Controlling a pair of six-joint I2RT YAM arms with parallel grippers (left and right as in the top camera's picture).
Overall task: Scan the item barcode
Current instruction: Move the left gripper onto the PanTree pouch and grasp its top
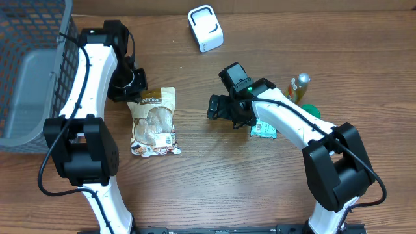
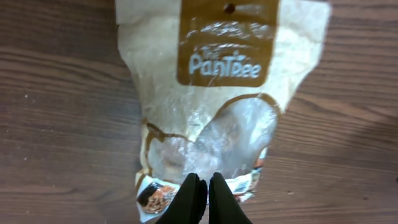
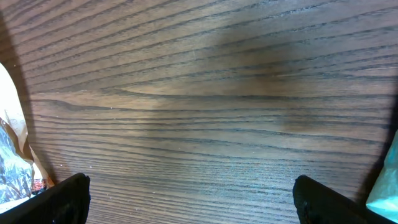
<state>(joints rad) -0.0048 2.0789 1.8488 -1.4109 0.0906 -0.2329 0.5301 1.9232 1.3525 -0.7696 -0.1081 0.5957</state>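
A tan-and-clear plastic snack pouch (image 1: 154,121) lies flat on the wooden bench (image 1: 214,182), printed face up for scanning. The left claw (image 2: 200,198) hangs over it, pinched shut on nothing visible. The right claw (image 3: 193,193) gapes wide above bare wood.

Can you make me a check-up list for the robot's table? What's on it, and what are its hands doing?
Surface: wooden table, no spills seen.
Job's things: Pantree snack pouch lying flat, label up; white boxy device, possibly the scanner, near the far edge.
Clutter: bottle, green object and teal packet beside the right arm.
Hands: left hand shut, fingertips over the pouch; can't tell if it pinches it. Right hand open and empty over bare wood.
Cables: black cables run along the arms, none on the pouch.
Surroundings: grey mesh basket at the left edge.
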